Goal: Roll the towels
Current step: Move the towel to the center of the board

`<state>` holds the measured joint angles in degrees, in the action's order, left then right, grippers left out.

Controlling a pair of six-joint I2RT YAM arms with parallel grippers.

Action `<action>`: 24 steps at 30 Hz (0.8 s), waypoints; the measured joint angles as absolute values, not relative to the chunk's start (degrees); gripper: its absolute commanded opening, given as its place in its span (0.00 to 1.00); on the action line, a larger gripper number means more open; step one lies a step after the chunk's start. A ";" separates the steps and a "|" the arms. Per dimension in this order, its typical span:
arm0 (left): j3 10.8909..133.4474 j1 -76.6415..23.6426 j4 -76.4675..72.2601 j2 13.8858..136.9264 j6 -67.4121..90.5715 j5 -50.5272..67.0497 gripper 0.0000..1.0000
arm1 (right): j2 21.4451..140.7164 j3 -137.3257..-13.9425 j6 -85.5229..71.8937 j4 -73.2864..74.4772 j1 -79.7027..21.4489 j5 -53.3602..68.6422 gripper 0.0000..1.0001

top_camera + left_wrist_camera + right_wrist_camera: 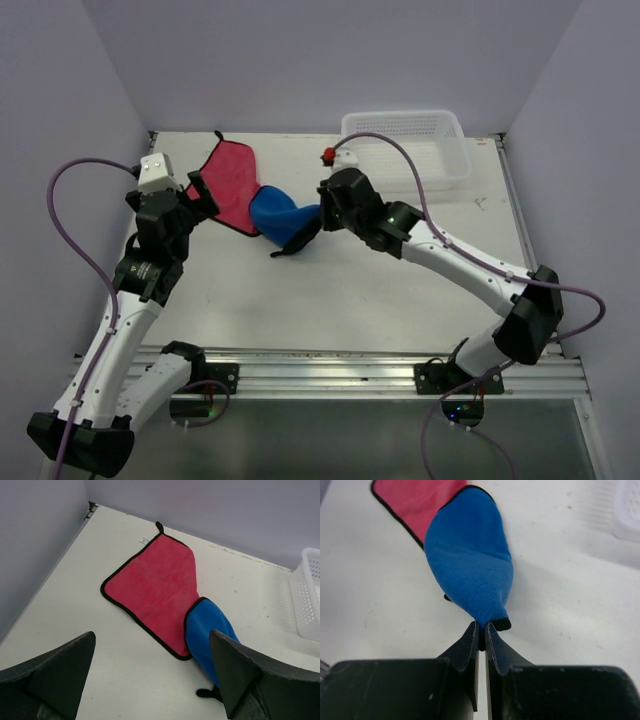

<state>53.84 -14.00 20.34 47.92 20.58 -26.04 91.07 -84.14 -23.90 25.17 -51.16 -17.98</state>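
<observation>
The top view alone takes in both arms: the right gripper (322, 212) sits left of the basket (405, 150) and nearer the arm bases, and the left gripper (200, 195) is farther left again, at the far side of the towels from the basket. Only the right wrist view settles the grasp: the fingers are clenched on a dark-edged corner of the blue towel (470, 560), which hangs bunched and tapers down into the pinch. The left wrist view shows its own claw released, both fingers (60, 675) spread wide with nothing between them, above the table (100, 680). That view also gives the pink towel (152, 587) whole: flat on the table, well left of the basket, with a small loop at its back corner. Its long axis runs on a diagonal, from that back corner forward and toward the basket side. The blue towel lies between the pink one and the basket, its broad end overlapping the pink towel's basket-side edge. Its long axis runs from there toward the basket side, narrow end pointing into the right gripper.
</observation>
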 measured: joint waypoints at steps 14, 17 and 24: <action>53.45 -13.93 19.25 56.97 20.40 -16.53 1.00 | 67.75 -44.47 -32.05 28.47 -33.17 -17.56 0.00; 53.58 -13.96 19.00 61.39 20.51 -14.70 0.98 | 63.48 -41.52 -32.93 28.69 -29.69 -18.35 0.00; 55.07 -14.00 20.01 74.98 23.59 -12.58 0.97 | 63.42 -36.01 -34.65 26.81 -25.32 -16.75 0.00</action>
